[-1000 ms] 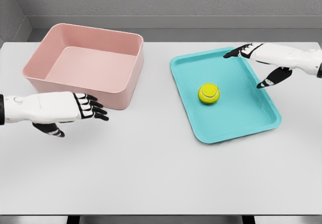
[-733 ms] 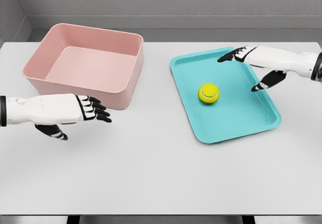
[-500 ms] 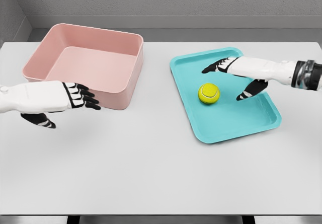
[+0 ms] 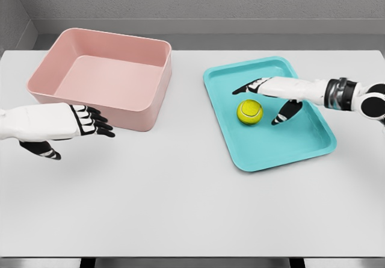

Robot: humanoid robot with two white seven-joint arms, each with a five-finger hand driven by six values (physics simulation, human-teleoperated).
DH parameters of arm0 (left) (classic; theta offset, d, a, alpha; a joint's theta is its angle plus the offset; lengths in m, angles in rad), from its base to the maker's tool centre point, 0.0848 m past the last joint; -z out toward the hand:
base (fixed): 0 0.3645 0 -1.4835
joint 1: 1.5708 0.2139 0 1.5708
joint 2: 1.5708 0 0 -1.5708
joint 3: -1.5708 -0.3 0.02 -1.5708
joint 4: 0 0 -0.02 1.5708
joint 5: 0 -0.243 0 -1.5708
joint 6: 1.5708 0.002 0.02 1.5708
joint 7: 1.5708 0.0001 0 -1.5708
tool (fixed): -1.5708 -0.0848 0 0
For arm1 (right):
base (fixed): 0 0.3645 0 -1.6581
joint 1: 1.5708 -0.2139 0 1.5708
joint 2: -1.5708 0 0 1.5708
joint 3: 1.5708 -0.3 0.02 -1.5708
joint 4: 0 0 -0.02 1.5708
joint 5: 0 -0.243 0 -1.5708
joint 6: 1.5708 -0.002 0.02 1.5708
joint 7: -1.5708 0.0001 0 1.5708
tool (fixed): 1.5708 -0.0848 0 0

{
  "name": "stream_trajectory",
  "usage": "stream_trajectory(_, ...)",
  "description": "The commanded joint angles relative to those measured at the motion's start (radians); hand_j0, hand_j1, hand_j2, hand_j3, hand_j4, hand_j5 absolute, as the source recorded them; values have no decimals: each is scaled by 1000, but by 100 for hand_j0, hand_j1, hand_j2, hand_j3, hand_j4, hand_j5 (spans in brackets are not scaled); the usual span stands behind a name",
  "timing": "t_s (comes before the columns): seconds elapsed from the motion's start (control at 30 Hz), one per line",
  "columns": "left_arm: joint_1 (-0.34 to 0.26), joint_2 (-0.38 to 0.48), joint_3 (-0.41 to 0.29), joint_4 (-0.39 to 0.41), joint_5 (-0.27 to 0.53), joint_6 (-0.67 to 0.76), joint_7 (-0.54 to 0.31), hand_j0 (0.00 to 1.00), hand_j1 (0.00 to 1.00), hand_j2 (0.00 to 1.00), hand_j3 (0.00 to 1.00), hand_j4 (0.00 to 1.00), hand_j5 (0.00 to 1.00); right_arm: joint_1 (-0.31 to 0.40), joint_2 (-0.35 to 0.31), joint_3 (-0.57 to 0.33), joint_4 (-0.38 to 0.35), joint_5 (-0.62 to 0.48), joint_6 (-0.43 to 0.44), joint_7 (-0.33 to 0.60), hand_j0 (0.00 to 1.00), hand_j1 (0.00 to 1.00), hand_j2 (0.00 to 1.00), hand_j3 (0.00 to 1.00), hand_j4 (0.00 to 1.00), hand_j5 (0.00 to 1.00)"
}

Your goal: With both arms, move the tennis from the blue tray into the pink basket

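Observation:
A yellow-green tennis ball [image 4: 249,111] lies in the middle of the blue tray [image 4: 313,141]. My right hand [image 4: 260,102] hovers over the tray just right of and behind the ball, fingers spread wide, forefinger past the ball's far side and thumb at its right; it holds nothing. The pink basket [image 4: 153,102] stands empty at the back left. My left hand [image 4: 90,122] floats in front of the basket's near wall, fingers straight and pointing right, holding nothing.
The white table [image 4: 180,202] carries only the basket and the tray. A grey wall runs behind the table's far edge.
The right hand has slid left and down across the tray until it brackets the ball. The left hand has drawn back to the left, toward the basket's front wall.

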Motion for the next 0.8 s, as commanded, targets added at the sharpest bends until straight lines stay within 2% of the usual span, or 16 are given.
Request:
stream_trajectory(0.0, 2, -25, 1, 0, 6, 2, 0, 100, 100, 100, 100, 100, 100, 0, 18, 8, 4, -3, 25, -1, 100, 100, 100, 100, 100, 100)
stream_trajectory(0.2, 0, -14, 1, 0, 5, 2, 0, 100, 100, 100, 100, 100, 100, -2, 30, 22, 17, -3, 32, -1, 100, 100, 100, 100, 100, 100)
stream_trajectory(0.33, -2, -4, 1, 0, 5, 2, 0, 100, 100, 100, 100, 100, 100, -2, 32, 26, 17, -3, 32, 1, 94, 94, 94, 94, 94, 94)
stream_trajectory(0.43, -34, 32, 1, 1, 5, 2, 0, 100, 100, 100, 100, 100, 100, -8, 49, 46, 26, -3, 32, -1, 91, 91, 91, 91, 91, 91)
stream_trajectory(0.47, -35, 32, 1, 0, 5, 2, 0, 100, 100, 100, 100, 100, 100, -9, 55, 46, 27, -3, 32, -1, 88, 88, 88, 88, 88, 88)
stream_trajectory(0.77, -25, 18, -13, 0, 9, 2, 0, 100, 100, 100, 100, 100, 100, -14, 59, 60, 33, -3, 34, -1, 86, 86, 86, 86, 86, 86)
